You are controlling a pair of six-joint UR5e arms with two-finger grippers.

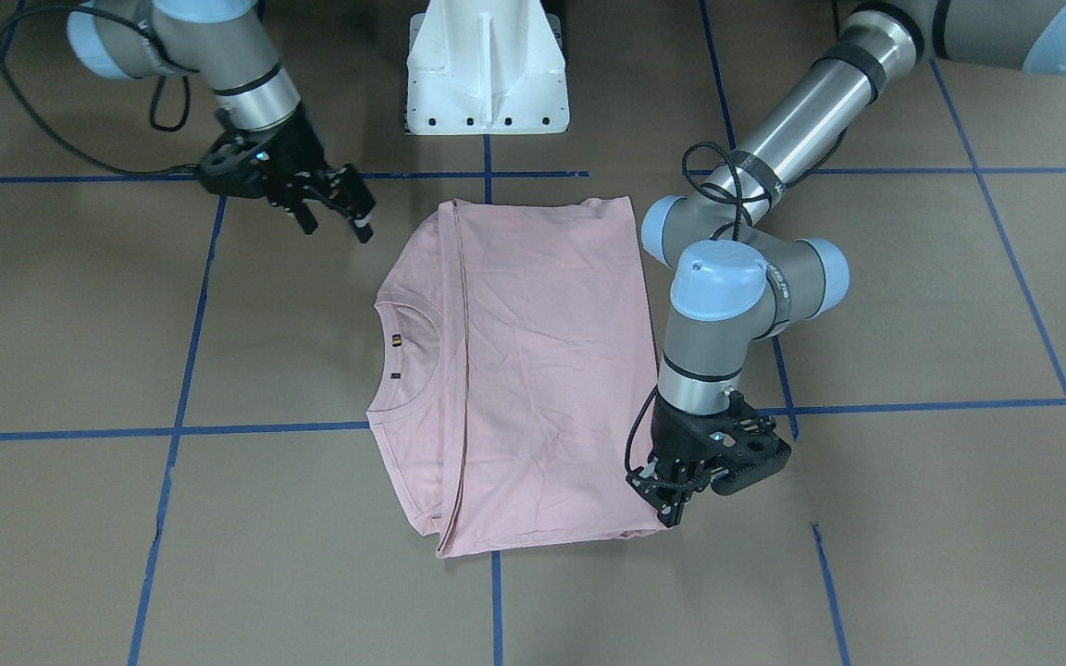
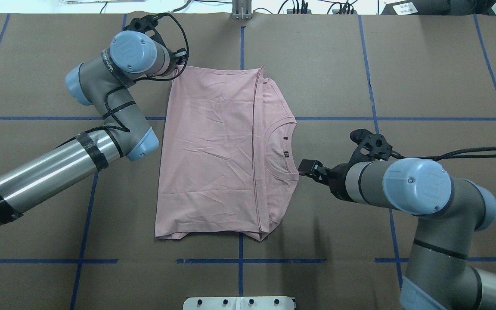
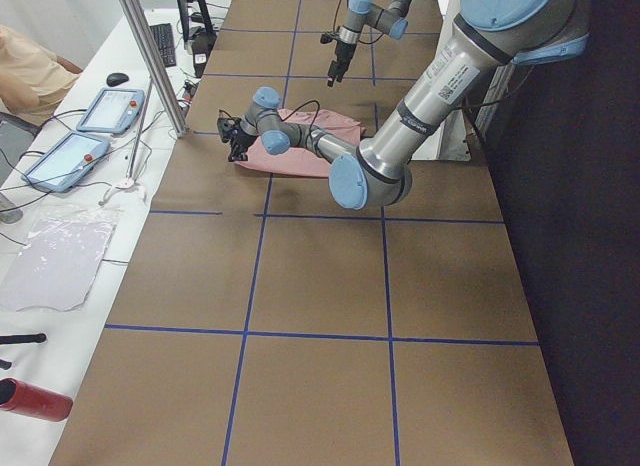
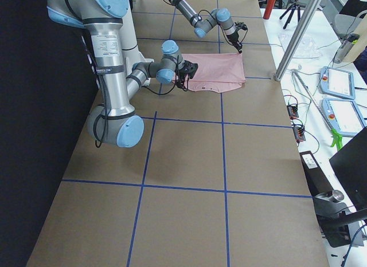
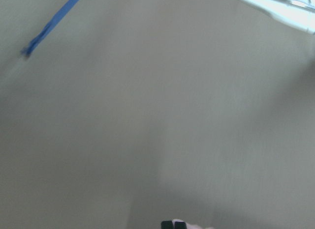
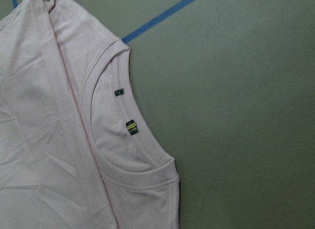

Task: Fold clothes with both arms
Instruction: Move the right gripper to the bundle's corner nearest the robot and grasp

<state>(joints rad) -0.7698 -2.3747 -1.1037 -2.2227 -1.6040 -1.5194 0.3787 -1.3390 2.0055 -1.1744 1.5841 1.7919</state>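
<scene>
T-shirt [image 1: 542,370]: folded, flat on worktop [image 1: 912,518], collar toward my right | my left gripper [image 1: 672,507]: jaws together at a hem corner | my right gripper [image 1: 337,220]: jaws apart, near collar side, not touching cloth

One T-shirt [image 1: 533,370]. Flanking it, two arms: left arm [image 1: 801,111], right arm [image 1: 246,83]. Two grippers: left gripper [image 1: 672,504], right gripper [image 1: 337,225]. One white pedestal [image 1: 487,65] behind it. Beyond it, seemingly two tablets [image 3: 112,108] [image 3: 62,158].

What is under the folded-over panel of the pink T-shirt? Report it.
Under the folded-over panel, the T-shirt shows its lower layer only past the fold edge: the collar and two small labels. The rest of that layer is covered, any print included.
</scene>
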